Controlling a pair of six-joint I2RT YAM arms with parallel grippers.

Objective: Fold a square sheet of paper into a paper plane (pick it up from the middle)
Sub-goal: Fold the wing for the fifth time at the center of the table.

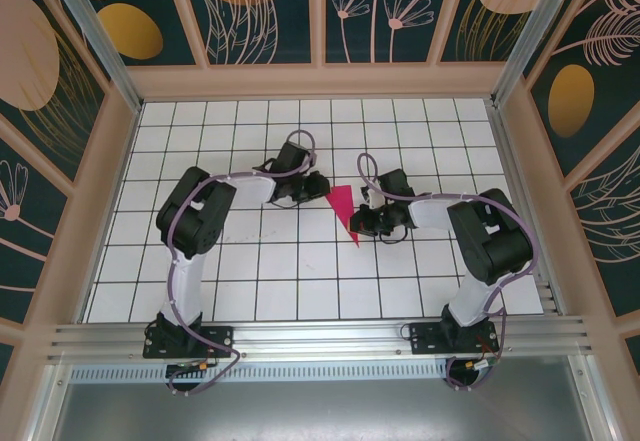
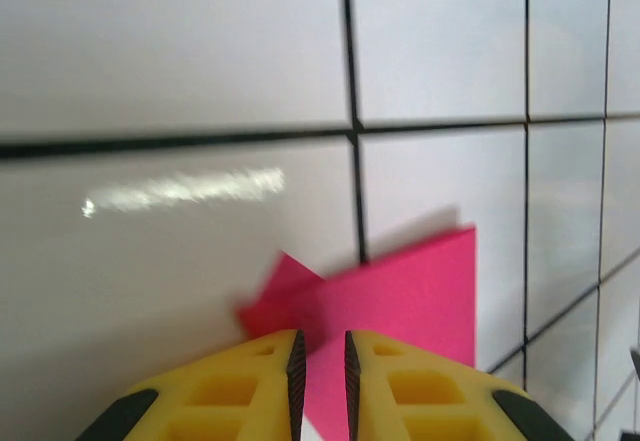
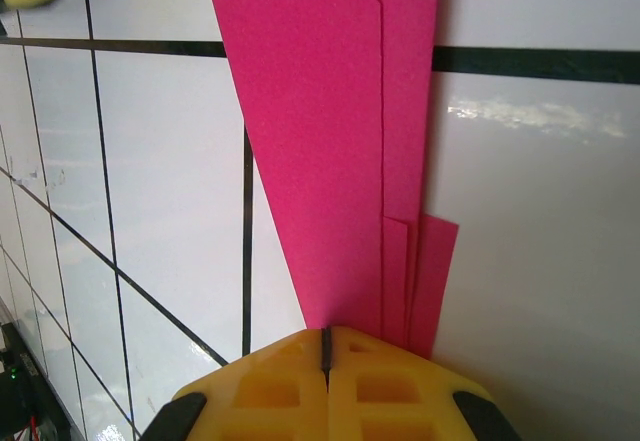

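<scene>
The right tool (image 3: 325, 346), yellow and clenched, is touching the creased pink paper plane (image 3: 320, 141). The left tool (image 2: 321, 361) is hovering narrowly parted.

Table (image 1: 250, 271) (image 2: 150, 61) (image 3: 540, 211): white top, black grid lines, glossy, pale glare streaks in both wrist views. Aluminium rail (image 1: 320, 336) along near edge. Paper plane (image 1: 345, 211) (image 2: 410, 291) (image 3: 320, 141) on table near centre: magenta-pink, part-folded, long narrow triangle, tip toward near edge, wide end toward far side. Overlapping flaps and straight crease visible in right wrist view. Whether paper lies fully flat: cannot tell.
</scene>
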